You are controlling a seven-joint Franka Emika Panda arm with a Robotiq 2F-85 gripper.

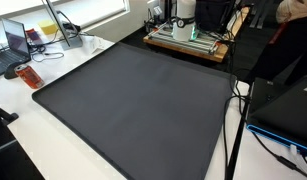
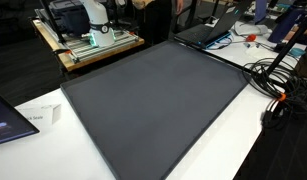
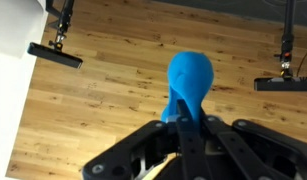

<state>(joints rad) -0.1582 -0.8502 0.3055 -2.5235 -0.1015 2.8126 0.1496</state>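
Note:
In the wrist view my gripper (image 3: 183, 125) is shut on a bright blue, soft-looking object (image 3: 189, 80) whose rounded end sticks out past the fingertips. Behind it is a wooden plank surface (image 3: 103, 100), and the gripper is well apart from it. The gripper and the blue object do not show in either exterior view; only the robot's base (image 1: 183, 15) (image 2: 88, 20) stands on a wooden stand behind the big dark mat (image 1: 143, 95) (image 2: 158, 95).
Two black bars on stands (image 3: 55, 55) (image 3: 283, 84) flank the blue object in the wrist view. A laptop (image 1: 18, 40) and an orange item (image 1: 30, 76) lie beside the mat. Another laptop (image 2: 208, 30) and cables (image 2: 283, 85) lie at its edge.

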